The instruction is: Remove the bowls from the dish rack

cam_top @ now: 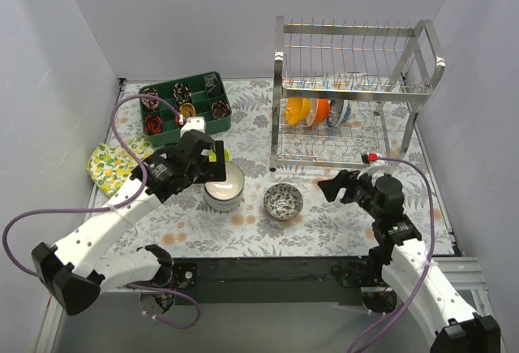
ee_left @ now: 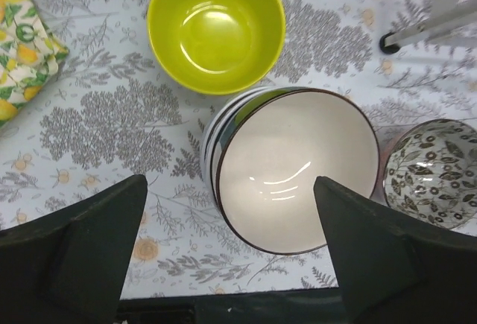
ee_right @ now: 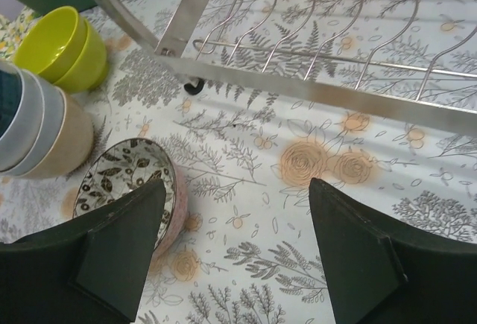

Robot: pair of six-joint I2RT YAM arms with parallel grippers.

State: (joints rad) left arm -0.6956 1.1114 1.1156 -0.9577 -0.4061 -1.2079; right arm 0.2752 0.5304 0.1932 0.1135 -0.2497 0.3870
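As left claw and right claw gape, two orange bowls (on edge) sit racked.

Lime-green bowl, dark floral bowl, orange bowls, chrome rack

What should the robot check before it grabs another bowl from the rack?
1. Left gripper open and holding nothing: ok.
2. Right gripper open and holding nothing: ok.
3. Bowl stack sitting upright on the table under the left gripper: ok.
4. Lime-green bowl standing apart from the stack: ok.
5. Dish rack emptied: not ok, orange bowls sit inside it.
6. Floral bowl out of the right gripper's way: cannot tell, it looks close to one finger in the wrist view.
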